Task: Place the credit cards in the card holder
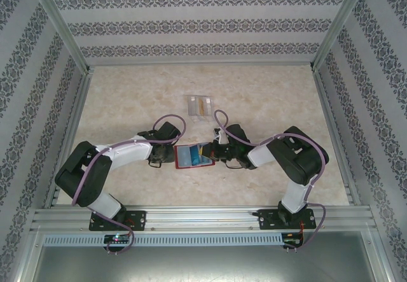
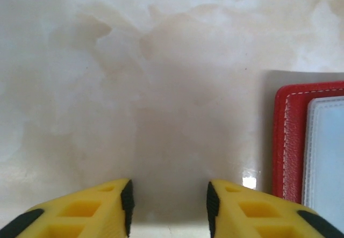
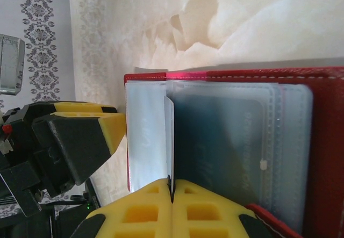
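The red card holder [image 1: 193,156] lies open on the table between my two grippers, grey-blue clear pockets up. A dark blue credit card [image 3: 226,152] sits inside a pocket of the card holder [image 3: 328,141]. My right gripper [image 3: 172,187] is shut on a thin pale sheet [image 3: 169,141] that stands edge-on at the fold; whether it is a card or a pocket leaf I cannot tell. My left gripper [image 2: 169,195] is open and empty over bare table, just left of the holder's red edge [image 2: 287,141]. From above, the left gripper [image 1: 166,157] and right gripper [image 1: 213,152] flank the holder.
A clear plastic case [image 1: 200,105] holding yellow-orange and tan cards lies further back, near the table's middle. Patterned walls and metal posts close in the table on three sides. The left gripper's finger [image 3: 113,128] is close to the holder's left edge.
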Controlling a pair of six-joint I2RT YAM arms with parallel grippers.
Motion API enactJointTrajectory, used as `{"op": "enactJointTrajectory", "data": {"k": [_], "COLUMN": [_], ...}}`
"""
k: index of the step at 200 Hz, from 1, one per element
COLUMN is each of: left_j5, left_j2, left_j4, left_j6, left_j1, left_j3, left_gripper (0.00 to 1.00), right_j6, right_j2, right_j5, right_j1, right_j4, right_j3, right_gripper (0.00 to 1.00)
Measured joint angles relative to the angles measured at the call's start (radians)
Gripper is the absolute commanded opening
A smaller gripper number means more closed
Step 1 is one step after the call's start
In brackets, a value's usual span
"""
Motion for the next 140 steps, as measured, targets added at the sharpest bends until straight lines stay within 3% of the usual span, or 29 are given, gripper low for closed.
{"op": "enactJointTrajectory", "data": {"k": [140], "left_j5": [0.009], "left_j2": [0.051], "left_j4": [-0.034], "left_j6": [0.007], "left_j1": [0.000], "left_j3": [0.054], "left_gripper": [0.31], "right_j6": [0.122], "right_j2": [0.068], "right_j5": [0.077], "right_j1": [0.068], "right_j4": [0.120], "right_j3": [0.029], "right_gripper": [0.04]}}
